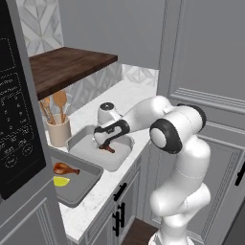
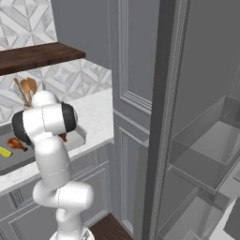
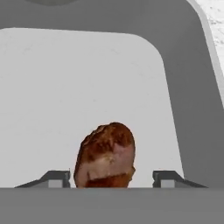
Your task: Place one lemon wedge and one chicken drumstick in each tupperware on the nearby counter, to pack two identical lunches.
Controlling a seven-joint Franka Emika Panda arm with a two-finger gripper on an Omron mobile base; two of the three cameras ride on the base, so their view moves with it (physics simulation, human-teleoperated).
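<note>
The lighter grey tupperware (image 1: 119, 155) lies on the white counter (image 1: 130, 93). My gripper (image 1: 105, 144) points down into it, open, fingertips (image 3: 56, 178) either side of a brown chicken drumstick (image 3: 106, 156) with a small gap on each side. That drumstick (image 1: 109, 149) rests low on the tray floor (image 3: 65, 87). The darker grey tupperware (image 1: 81, 189) lies nearer the front left and holds a second drumstick (image 1: 65, 168) and a yellow lemon wedge (image 1: 61, 182). In the right base view the arm hides most of the lighter tray (image 2: 80, 135); the darker tray's drumstick (image 2: 16, 144) and lemon wedge (image 2: 4, 152) show at left.
A beige utensil cup (image 1: 59, 130) with wooden spoons stands just behind the trays. A dark wooden shelf (image 1: 67, 67) overhangs the counter. A black microwave panel (image 1: 14, 124) stands at left, tall grey cabinet doors (image 1: 210, 72) at right, and an open fridge (image 2: 206, 140) further right.
</note>
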